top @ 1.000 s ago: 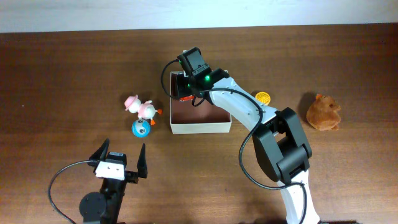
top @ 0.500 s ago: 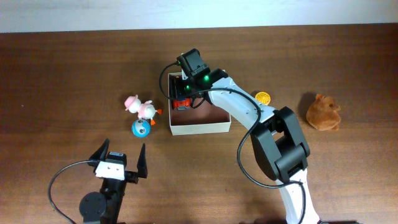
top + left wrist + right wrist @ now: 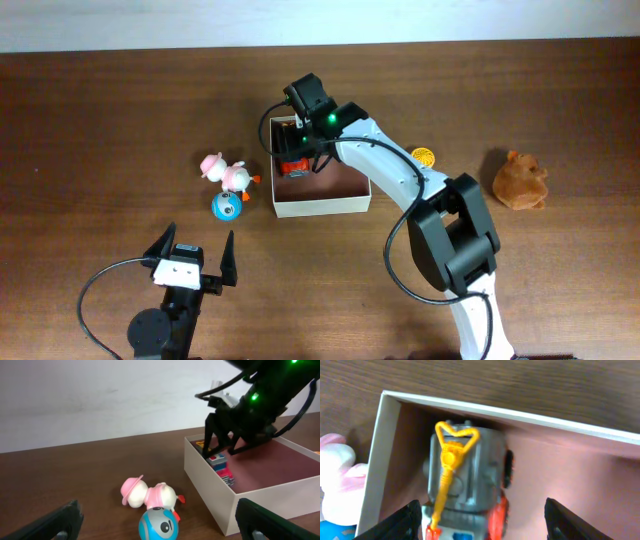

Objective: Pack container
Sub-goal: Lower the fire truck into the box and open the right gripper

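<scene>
Stillness marks the near edge of the table [image 3: 90, 110], where we see the left end effector [image 3: 197, 252] spread wide and empty. Past it lie a blue ball toy [image 3: 226, 206] and a white duck toy in a pink hat and top, just left of the container [image 3: 320, 207], which sits mid-table with its pinkish floor mostly bare. In its far-left corner lies a red and grey toy tow truck with an orange hook.

A second ago the right end effector [image 3: 484, 519] covered that corner and only a scrap of red showed. Now it still hangs over the corner, and the toy lies partly in view. Its fingers are spread on either side of the toy and, as far as the wrist view shows us, touch nothing. We judge the toy released, so one piece is packed. To the right, an orange disc [image 3: 424, 156] and a brown plush [image 3: 520, 180] wait outside on the table.

We can read no writing: the disc's pattern is too small, and the toys show no brand.
</scene>
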You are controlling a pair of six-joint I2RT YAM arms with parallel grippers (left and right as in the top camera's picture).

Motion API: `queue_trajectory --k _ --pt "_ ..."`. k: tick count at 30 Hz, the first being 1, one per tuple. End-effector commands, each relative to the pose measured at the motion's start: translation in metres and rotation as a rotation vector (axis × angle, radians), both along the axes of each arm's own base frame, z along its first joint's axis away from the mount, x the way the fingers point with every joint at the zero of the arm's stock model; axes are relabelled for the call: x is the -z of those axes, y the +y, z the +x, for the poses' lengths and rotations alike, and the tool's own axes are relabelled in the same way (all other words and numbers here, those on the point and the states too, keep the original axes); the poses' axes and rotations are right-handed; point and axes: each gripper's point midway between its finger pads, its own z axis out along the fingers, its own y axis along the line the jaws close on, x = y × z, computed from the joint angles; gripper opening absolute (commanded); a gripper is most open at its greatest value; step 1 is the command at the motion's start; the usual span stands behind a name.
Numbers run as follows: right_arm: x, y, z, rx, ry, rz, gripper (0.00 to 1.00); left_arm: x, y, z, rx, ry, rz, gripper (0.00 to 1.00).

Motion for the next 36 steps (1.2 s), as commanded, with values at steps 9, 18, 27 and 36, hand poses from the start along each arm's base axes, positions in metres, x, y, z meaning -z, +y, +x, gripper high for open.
queue_trajectory --k 9,18,27,36 --pt "-0.060 -0.007 0.010 0.020 -0.136 -0.008 0.69 0.002 0.001 0.000 -0.002 -0.004 0.016 0.99" --pt "-0.037 -0.046 0.010 0.076 -0.088 -0.131 0.33 0.001 0.001 0.000 -0.002 -0.005 0.016 1.00" --pt "-0.012 -0.056 0.009 0.092 -0.063 -0.195 0.26 0.001 0.001 0.000 -0.002 -0.005 0.016 1.00" --pt "0.003 -0.051 0.007 0.077 -0.032 -0.185 0.26 0.001 0.001 0.000 -0.002 -0.005 0.016 1.00"
